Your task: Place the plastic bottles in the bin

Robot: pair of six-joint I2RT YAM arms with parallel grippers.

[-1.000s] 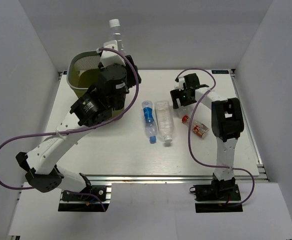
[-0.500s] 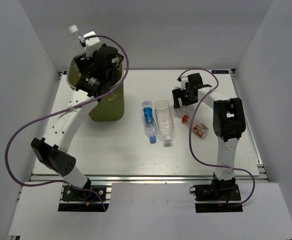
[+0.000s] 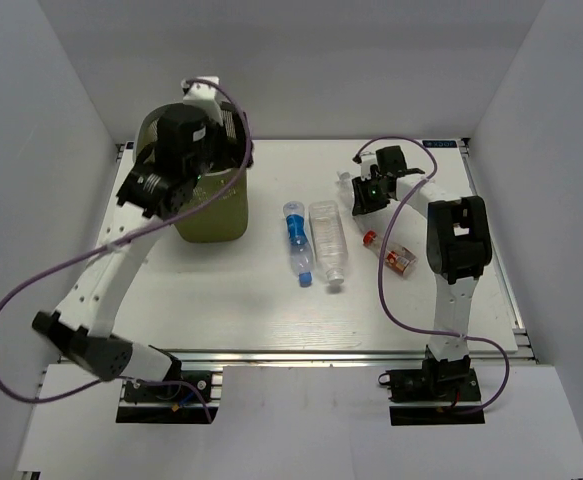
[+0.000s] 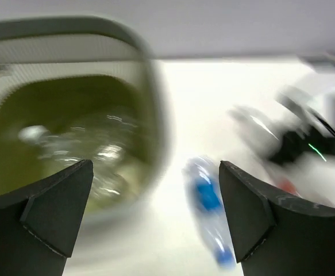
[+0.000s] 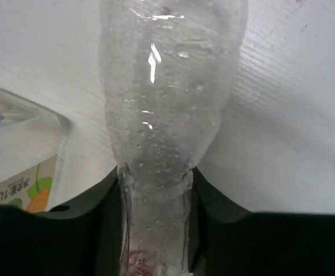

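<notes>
Left arm, swung from its raised pose to a stoop over the bin (image 3: 216, 215); the white-capped bottle it carried above the rim is gone from my left gripper (image 4: 156, 169), whose jaws now stand wide apart with nothing between them; the left wrist view, though blurred, shows crinkled clear plastic (image 4: 98, 149) lying in the bin's olive interior, so I judge that bottle delivered. Right arm, hardly shifted at the far right of the tabletop (image 3: 231, 290); the change there is in my right gripper (image 5: 156, 192), which stood spread a second ago and has now drawn in around the body of a clear bottle (image 5: 167, 86), fingers pressing it on both sides while its body still lies on the tabletop; I judge this a fresh grasp, not yet lifted. Remaining on the tabletop, mid-field: a blue-labelled bottle (image 3: 296, 235) and a plain bottle (image 3: 328, 240) side by side, unmoved; nearer the right arm, a small red-capped bottle (image 3: 396, 258), likewise unmoved. Task standing, by my reading: one more bottle binned, one in hand, three awaiting collection; the bin lies well apart from my right gripper, so carrying across comes next.
</notes>
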